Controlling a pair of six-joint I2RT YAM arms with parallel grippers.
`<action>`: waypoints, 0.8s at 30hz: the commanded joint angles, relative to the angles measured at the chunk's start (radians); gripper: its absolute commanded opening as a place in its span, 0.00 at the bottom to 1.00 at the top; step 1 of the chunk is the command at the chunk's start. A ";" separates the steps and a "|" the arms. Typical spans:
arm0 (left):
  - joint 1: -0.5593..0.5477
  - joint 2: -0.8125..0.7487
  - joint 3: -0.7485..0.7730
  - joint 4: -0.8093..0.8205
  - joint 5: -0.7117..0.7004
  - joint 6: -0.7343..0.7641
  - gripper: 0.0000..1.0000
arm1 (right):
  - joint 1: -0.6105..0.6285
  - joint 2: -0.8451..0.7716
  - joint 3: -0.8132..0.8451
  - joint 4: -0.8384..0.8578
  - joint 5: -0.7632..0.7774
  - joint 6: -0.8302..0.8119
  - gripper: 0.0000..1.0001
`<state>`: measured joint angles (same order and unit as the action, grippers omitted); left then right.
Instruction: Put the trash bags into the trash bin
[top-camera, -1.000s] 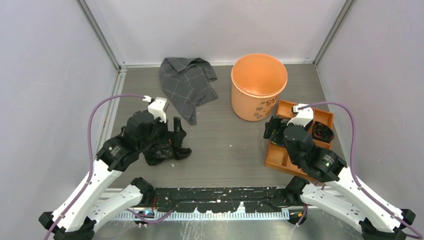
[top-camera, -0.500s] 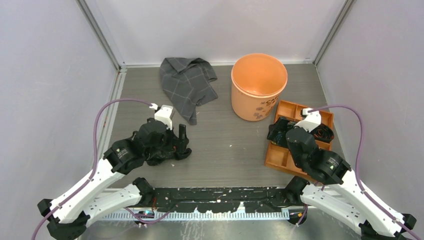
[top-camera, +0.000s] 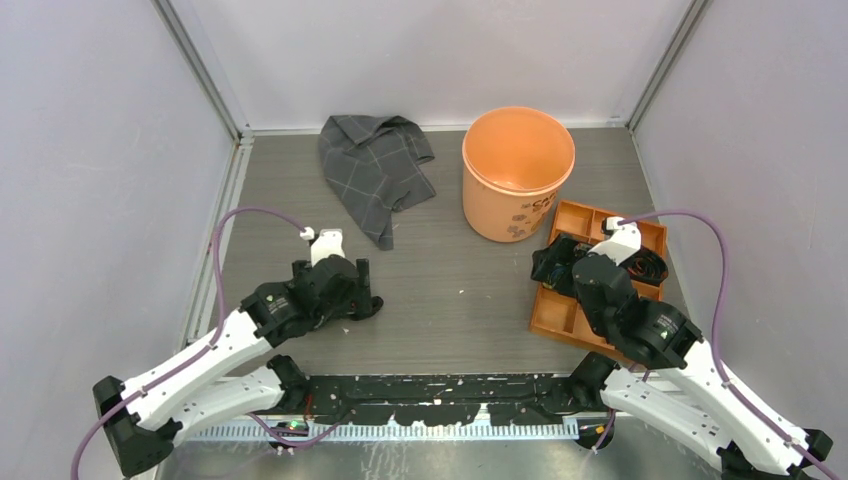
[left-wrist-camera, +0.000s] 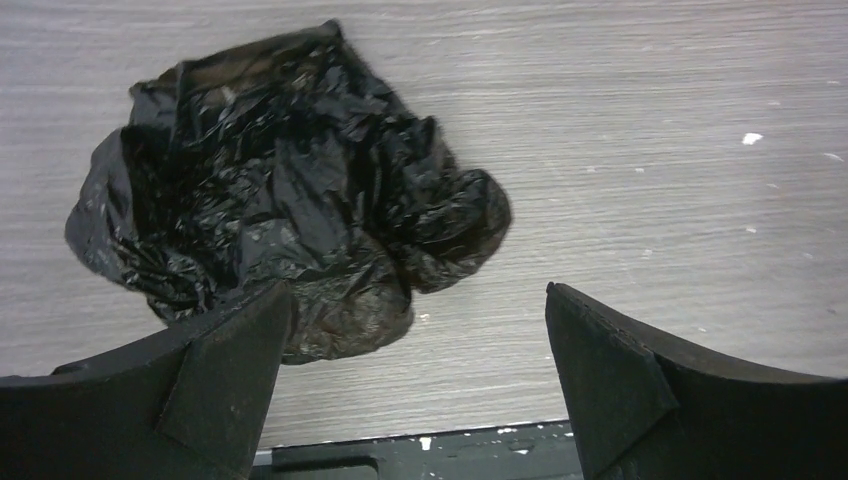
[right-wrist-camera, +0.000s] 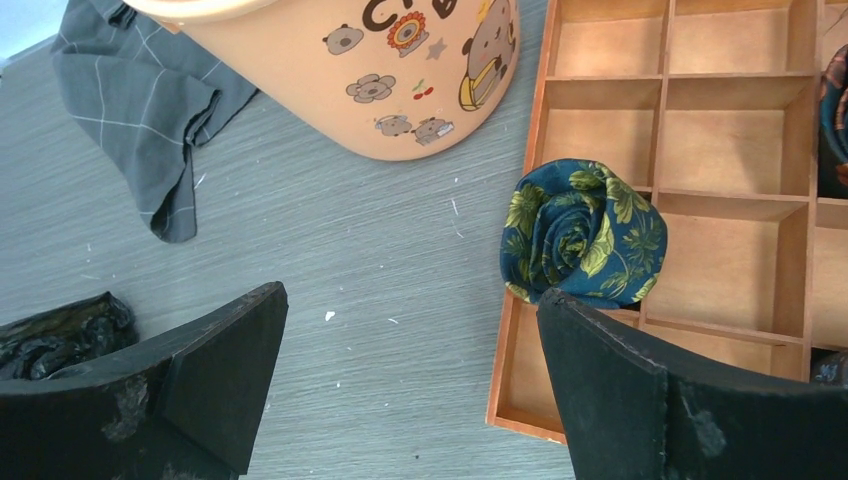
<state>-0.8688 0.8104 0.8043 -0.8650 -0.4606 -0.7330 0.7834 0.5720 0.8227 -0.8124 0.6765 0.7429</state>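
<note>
Left wrist — trash bag (left-wrist-camera: 285, 215), beyond left claw (left-wrist-camera: 417, 295)

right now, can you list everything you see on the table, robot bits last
trash bag: 1, glossy black, crumpled, lying near-left
trash bin: 1, orange with cartoon prints, upright, far centre-right
cloth: 1, grey checked, rumpled, far side, left of the trash bin
tray: 1, orange, square compartments, right side, near the trash bin
fabric roll: 1, blue with leaf print, at the tray's left edge
cable bundle: 1 visible, dark, in a tray compartment
table: 1, grey wood grain
left gripper: 1, black, open, just above the trash bag
right gripper: 1, black, open, above the table beside the tray
</note>
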 joint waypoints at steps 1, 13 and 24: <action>-0.005 0.014 -0.053 -0.013 -0.149 -0.144 1.00 | -0.005 0.017 0.009 0.037 -0.025 0.030 1.00; 0.014 0.182 -0.137 0.197 -0.353 -0.148 0.77 | -0.006 0.086 -0.016 0.083 -0.089 0.047 1.00; 0.048 0.206 -0.210 0.581 -0.070 0.070 0.00 | -0.006 0.134 -0.022 0.086 -0.135 0.059 1.00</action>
<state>-0.8238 1.0142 0.5903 -0.4877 -0.6491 -0.7517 0.7815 0.6937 0.8074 -0.7670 0.5560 0.7818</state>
